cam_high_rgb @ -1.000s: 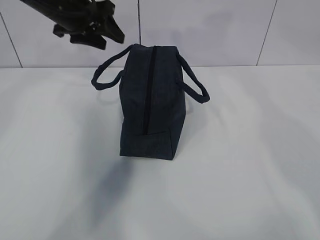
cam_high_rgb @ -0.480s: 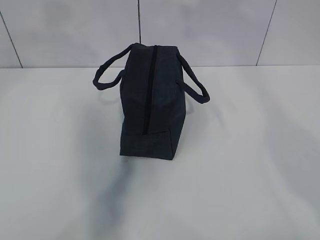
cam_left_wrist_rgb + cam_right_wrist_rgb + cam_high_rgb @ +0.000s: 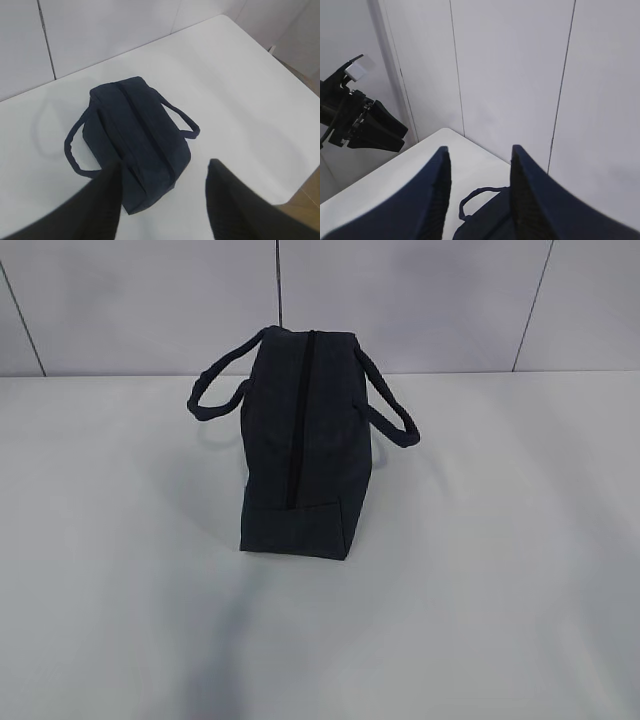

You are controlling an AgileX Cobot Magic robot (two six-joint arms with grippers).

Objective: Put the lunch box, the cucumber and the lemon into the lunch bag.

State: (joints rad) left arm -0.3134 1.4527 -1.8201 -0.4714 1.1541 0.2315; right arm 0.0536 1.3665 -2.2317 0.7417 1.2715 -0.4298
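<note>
The dark navy lunch bag (image 3: 300, 450) stands in the middle of the white table, its black top zipper (image 3: 298, 420) shut along its whole length and a loop handle hanging out to each side. My left gripper (image 3: 165, 165) is open and empty, high above the bag (image 3: 135, 140). My right gripper (image 3: 480, 148) is open and empty, raised high, short of the bag and looking towards the wall. Neither gripper shows in the exterior view. The lunch box, the cucumber and the lemon are out of view.
The white table (image 3: 500, 540) runs back to a tiled wall (image 3: 420, 300). In the left wrist view the table's right edge and corner (image 3: 295, 195) show, with brown floor beyond. The left arm (image 3: 350, 115) shows at the left of the right wrist view.
One second ago the left arm's gripper hung at the exterior view's top left; it has since risen out of that view. The bag has not moved.
</note>
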